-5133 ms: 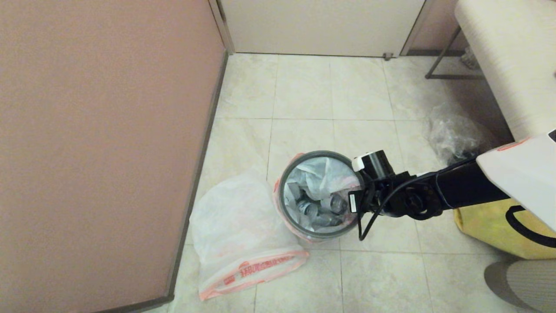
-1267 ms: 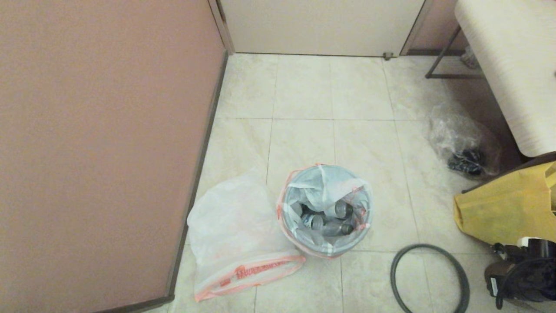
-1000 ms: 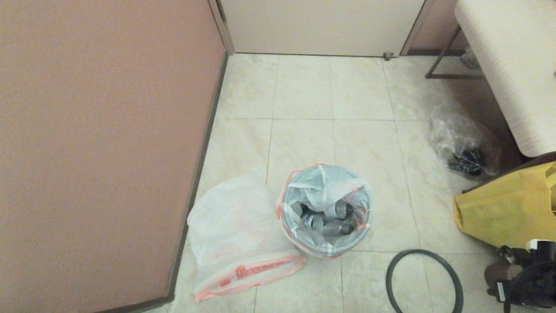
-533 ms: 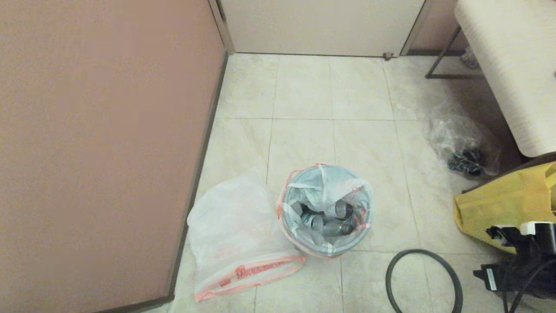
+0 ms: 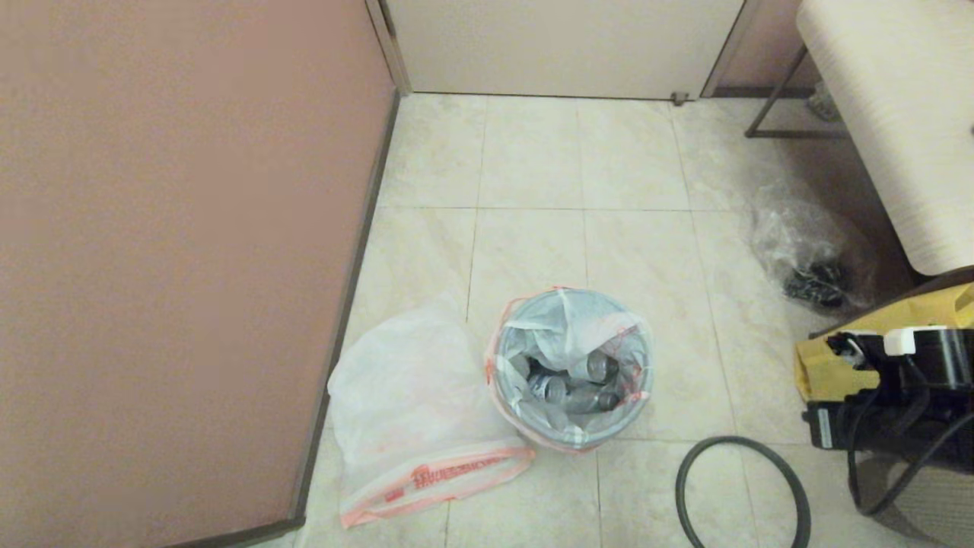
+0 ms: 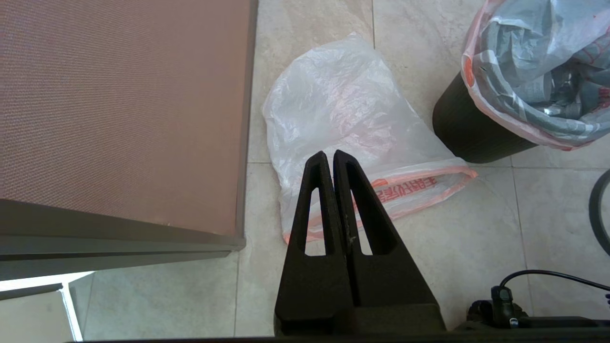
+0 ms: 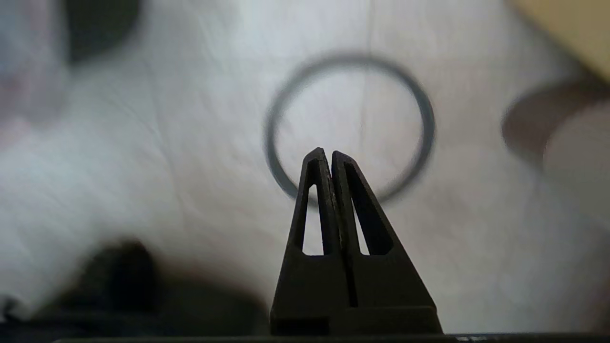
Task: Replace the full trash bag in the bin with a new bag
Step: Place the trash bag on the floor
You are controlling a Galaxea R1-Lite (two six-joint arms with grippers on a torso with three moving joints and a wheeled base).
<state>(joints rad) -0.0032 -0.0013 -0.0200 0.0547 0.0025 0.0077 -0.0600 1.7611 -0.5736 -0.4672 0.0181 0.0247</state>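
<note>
On pale stone tiles, round dark bin, crinkly bottle-lumped full trash bag, loose grey rim ring.

In the head view the grey rim ring on the floor runs off the bottom edge, so its near arc is cut away, and the right arm at the right edge covers part of the yellow fabric bag. The bin shows only a strip of dark wall in the left wrist view; elsewhere the full trash bag hides it. The right wrist view is smeared: the ring is soft-edged and the dark shapes near it cannot be told.
</note>
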